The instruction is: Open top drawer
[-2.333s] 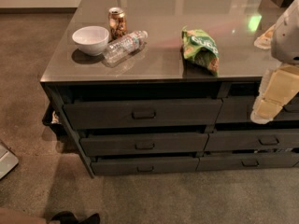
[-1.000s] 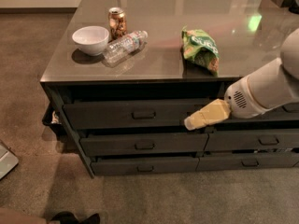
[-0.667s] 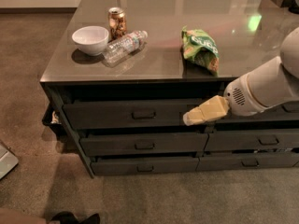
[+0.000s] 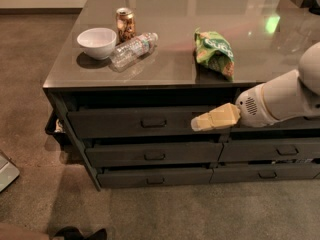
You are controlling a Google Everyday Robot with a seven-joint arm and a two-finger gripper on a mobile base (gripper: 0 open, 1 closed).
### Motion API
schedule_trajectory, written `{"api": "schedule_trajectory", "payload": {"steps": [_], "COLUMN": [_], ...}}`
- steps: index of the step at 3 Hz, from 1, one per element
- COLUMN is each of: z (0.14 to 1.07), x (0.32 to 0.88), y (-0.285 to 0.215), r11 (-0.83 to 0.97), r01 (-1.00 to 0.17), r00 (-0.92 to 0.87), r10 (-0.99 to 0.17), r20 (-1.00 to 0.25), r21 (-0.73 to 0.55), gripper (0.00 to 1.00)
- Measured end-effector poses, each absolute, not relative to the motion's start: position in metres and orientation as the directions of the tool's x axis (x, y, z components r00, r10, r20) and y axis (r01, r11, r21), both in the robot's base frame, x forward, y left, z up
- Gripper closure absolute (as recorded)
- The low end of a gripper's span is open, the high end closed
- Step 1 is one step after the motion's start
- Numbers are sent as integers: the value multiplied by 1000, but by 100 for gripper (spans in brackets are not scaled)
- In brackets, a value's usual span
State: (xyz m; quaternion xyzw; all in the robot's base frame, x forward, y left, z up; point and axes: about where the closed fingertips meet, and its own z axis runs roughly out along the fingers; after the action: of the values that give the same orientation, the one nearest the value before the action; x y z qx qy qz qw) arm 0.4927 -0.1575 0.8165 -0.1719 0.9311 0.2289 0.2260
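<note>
high frontal view, end effector (image 4: 199,123) mid-right

White arm (image 4: 282,96) with a cream gripper (image 4: 199,123)
The gripper is seen right of centre, wedge-shaped and matte. The arm is cased in smooth, rounded white shells, and a round patch of small holes (image 4: 250,105) is set at its wrist.

Dim warm light glared on the table (image 4: 165,69), while the gripper (image 4: 201,122) shone pale before the shadowed top drawer (image 4: 110,122)
</note>
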Motion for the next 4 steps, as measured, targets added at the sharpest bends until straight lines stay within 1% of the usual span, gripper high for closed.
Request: {"api": "schedule_trajectory", "payload": {"steps": [1, 2, 3, 4], "z": [804, 798, 796, 786], "x": [506, 529, 549, 567], "y": [-136, -107, -79, -51], "r11": [792, 731, 674, 633], "r01": [-446, -501, -552, -589], "r00": [-808, -756, -711, -685], "r10": [-157, -110, -74, -62], "r20": [-568, -645, -699, -726], "r21": [416, 463, 490, 502], "gripper": [0, 0, 0, 0]}}
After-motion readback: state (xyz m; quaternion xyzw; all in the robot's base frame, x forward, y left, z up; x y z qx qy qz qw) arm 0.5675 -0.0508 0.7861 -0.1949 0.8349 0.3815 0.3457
